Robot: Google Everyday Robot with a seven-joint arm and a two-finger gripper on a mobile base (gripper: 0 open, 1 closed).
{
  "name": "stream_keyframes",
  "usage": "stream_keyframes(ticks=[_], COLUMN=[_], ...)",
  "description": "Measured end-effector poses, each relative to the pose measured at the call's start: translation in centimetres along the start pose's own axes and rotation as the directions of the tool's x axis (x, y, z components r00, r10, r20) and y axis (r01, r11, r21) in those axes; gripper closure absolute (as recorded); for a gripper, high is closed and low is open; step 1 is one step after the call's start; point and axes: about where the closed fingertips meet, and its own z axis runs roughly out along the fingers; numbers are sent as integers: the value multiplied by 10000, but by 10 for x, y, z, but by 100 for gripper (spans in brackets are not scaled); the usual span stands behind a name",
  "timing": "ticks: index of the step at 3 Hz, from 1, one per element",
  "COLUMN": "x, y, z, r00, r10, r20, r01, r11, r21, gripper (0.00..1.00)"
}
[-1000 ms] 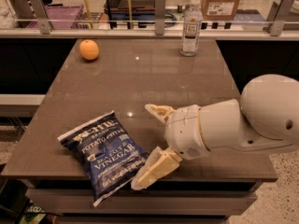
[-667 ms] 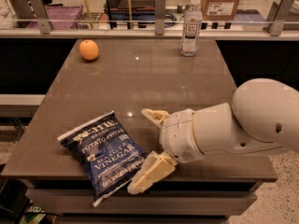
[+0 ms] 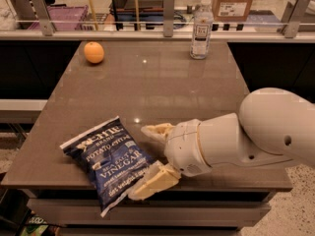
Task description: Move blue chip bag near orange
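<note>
Office-like robot test area.
Stone-look counter [image 3: 147, 82], metal railing posts [image 3: 169, 14], cardboard box [image 3: 236, 1], speckled floor [image 3: 301, 200]; gripper [image 3: 155, 156] spread wide at the counter's front edge.

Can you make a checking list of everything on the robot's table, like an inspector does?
Surface: brown table, smooth and a little shiny.
Job's things: blue chip bag lies flat near the front left edge; orange sits at the far left corner, well apart from the bag.
Clutter: water bottle stands upright at the far edge.
Grippers: gripper open, low at the bag's right side.
Cables: nothing seen.
Surroundings: cardboard box beyond the table.
</note>
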Motion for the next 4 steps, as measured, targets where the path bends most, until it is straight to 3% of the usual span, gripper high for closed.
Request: stream_keyframes(ticks=[1,3,4], x=[-2,-5,-6], y=[1,3,4], z=[0,0,1], r00=[10000,9999,9998], r10=[-59,-138,-165], r20=[-24,-54,-64], r01=[59,138,165], r11=[10000,9999,9999], r21=[3,3,3], gripper=[49,95,100])
